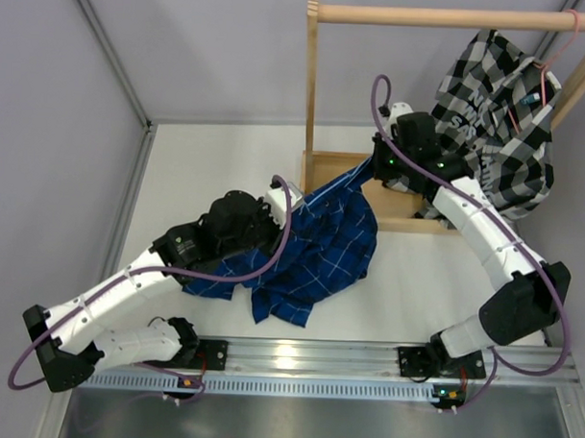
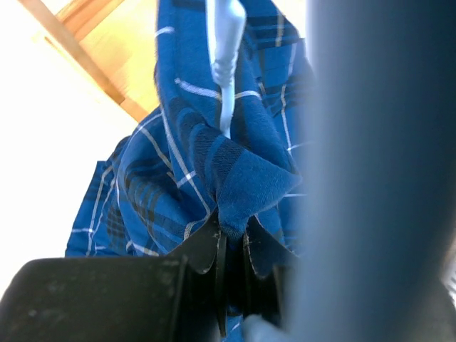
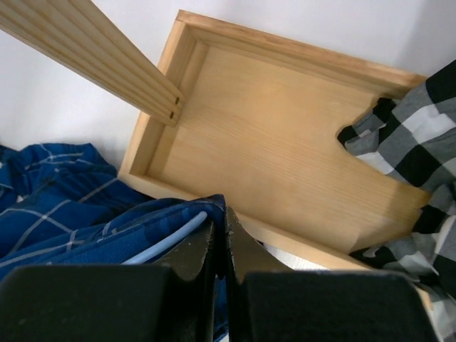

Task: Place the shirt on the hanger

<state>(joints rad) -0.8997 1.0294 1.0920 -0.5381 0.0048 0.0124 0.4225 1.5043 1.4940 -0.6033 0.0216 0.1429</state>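
The royal-blue checked shirt (image 1: 315, 249) lies bunched on the white table and is stretched up toward the wooden rack. My left gripper (image 1: 286, 195) is shut on a fold of the shirt (image 2: 249, 182). A piece of the light-blue hanger (image 2: 226, 50) sticks out of the cloth above that fold. My right gripper (image 1: 373, 170) is shut on the shirt's far edge (image 3: 160, 221) at the rack's base. There the hanger's thin wire (image 3: 171, 239) runs inside the fabric, right beside my left finger. Most of the hanger is hidden by the shirt.
A wooden clothes rack stands at the back right, with its rail (image 1: 444, 17), post (image 1: 311, 85) and tray base (image 3: 285, 128). A black-and-white checked shirt (image 1: 503, 111) hangs from the rail on a pink hanger (image 1: 560, 46). A metal rail (image 1: 307, 359) runs along the near edge.
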